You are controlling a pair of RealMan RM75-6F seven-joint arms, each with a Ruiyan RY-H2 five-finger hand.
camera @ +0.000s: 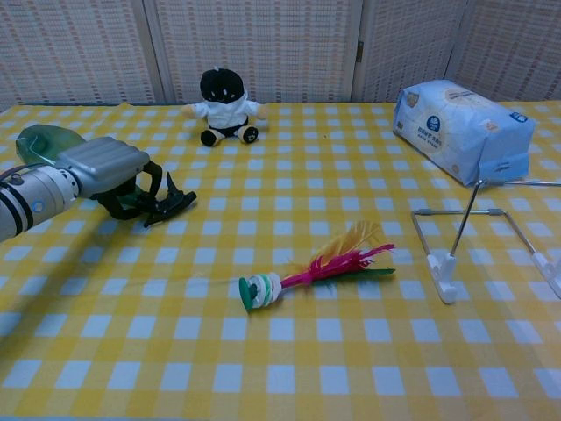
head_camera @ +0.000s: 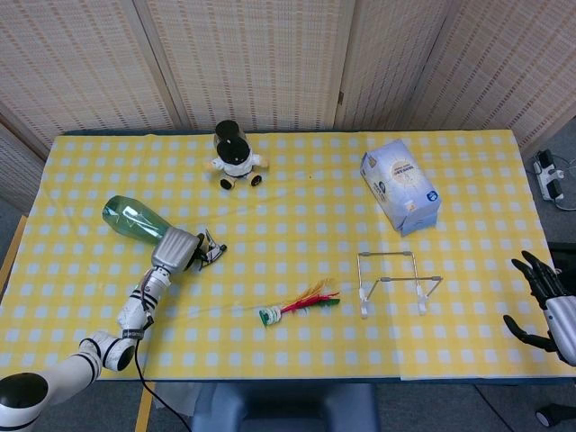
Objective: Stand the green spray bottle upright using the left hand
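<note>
The green spray bottle (head_camera: 129, 219) lies on its side at the left of the yellow checked table, its black trigger head (head_camera: 211, 249) pointing right. My left hand (head_camera: 177, 248) sits over the bottle's neck with its fingers curled around it. In the chest view the left hand (camera: 105, 167) covers the neck, leaving only the green end (camera: 39, 142) and the trigger head (camera: 171, 202) visible. My right hand (head_camera: 544, 301) hovers off the table's right edge, fingers spread and holding nothing.
A black and white plush doll (head_camera: 236, 157) sits at the back. A blue tissue pack (head_camera: 400, 186) lies at the right, with a wire rack (head_camera: 393, 283) in front of it. A feathered shuttlecock (head_camera: 297, 306) lies in the middle near the front.
</note>
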